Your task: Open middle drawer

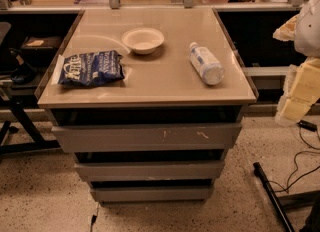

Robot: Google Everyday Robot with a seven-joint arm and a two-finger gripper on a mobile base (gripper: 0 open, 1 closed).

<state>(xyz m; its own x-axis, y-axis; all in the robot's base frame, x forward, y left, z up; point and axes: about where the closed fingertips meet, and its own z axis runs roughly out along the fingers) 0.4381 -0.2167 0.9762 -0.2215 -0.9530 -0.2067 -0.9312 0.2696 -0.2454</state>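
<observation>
The middle drawer (150,170) is the second of three grey fronts on a cabinet in the centre of the camera view. Its front is plain, flat and has no handle. It sits in line with the fronts above and below, with a dark gap over it. My gripper (296,98), pale yellow, hangs from the white arm (307,31) at the right edge. It is beside the cabinet's right side, well above the level of the tabletop, apart from all the drawers and holding nothing that I can see.
The top front (147,137) has pale scratch marks; the lowest front (152,193) is below. The tabletop (165,83) holds a blue bag (91,68), a white bowl (143,40) and a lying bottle (206,64). A black stand leg (272,193) and cables (305,166) lie on the floor at right.
</observation>
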